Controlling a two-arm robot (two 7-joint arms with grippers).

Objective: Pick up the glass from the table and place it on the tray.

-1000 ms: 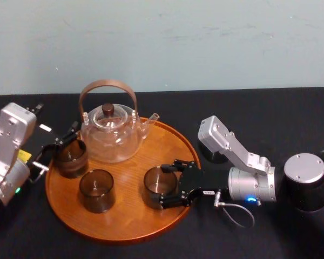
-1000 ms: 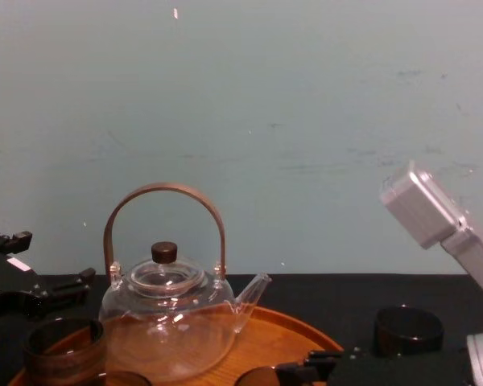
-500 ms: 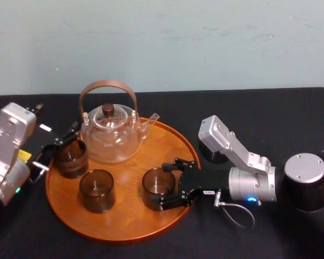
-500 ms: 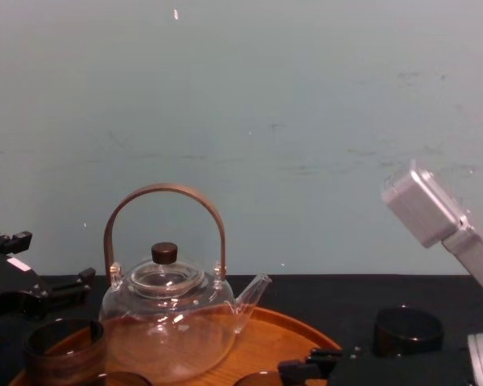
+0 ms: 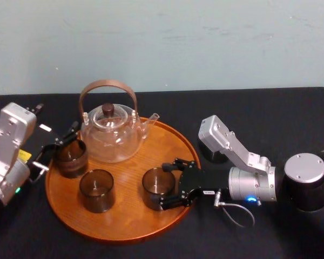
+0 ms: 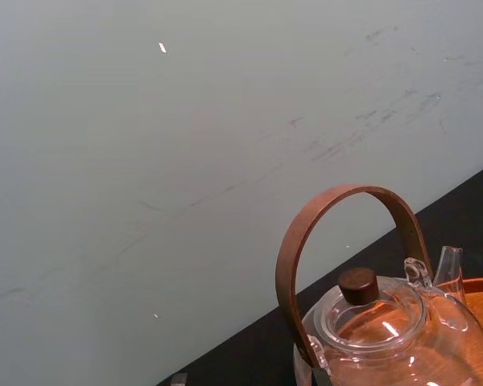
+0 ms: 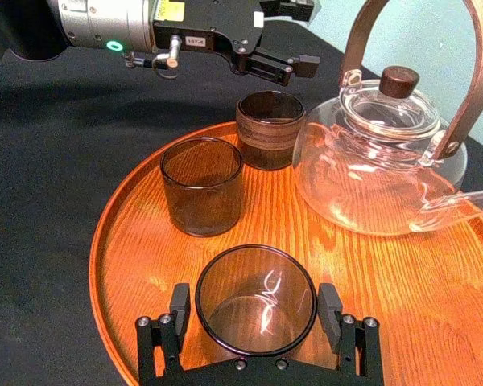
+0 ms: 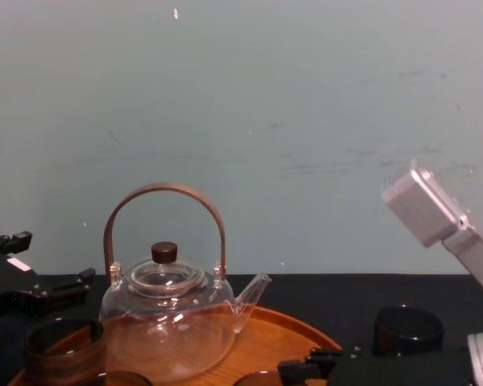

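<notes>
**Student:** What does the right gripper hold?

**Tutor:** It holds nothing; the glass, a smoky tumbler with straight walls, is between its open fingers. The arm reaches in from the right, low over the black table. In the right wrist view its two fingers stand on opposite sides of the glass wall, not clamped on it.

**Student:** Where is the glass?

**Tutor:** It is upright over the tray, a wide, round, orange-brown wooden tray with a low raised rim. The glass sits in the right part of the tray, inside the rim and toward the robot. Its base appears to meet the wood, but it cannot be told whether it rests there fully.

**Student:** What else stands on the tray?

**Tutor:** There are three other things.
- **(a)** A clear teapot stands at the far side. It has a brown hoop handle and a dark knob on its lid, and its spout points right.
- **(b)** A second glass stands toward the front left, apart from the one between the right fingers.
- **(c)** A banded cup stands at the left rim, just beside the teapot.

**Student:** And the left gripper?

**Tutor:** It is at the tray's left edge, just beside the banded cup, with its fingers spread apart. It cannot be told whether they touch the cup.

**Student:** Is anything off the tray?

**Tutor:** A dark cup stands on the table to the right of the tray, behind the right arm and well apart from the glass between the right fingers.
</notes>
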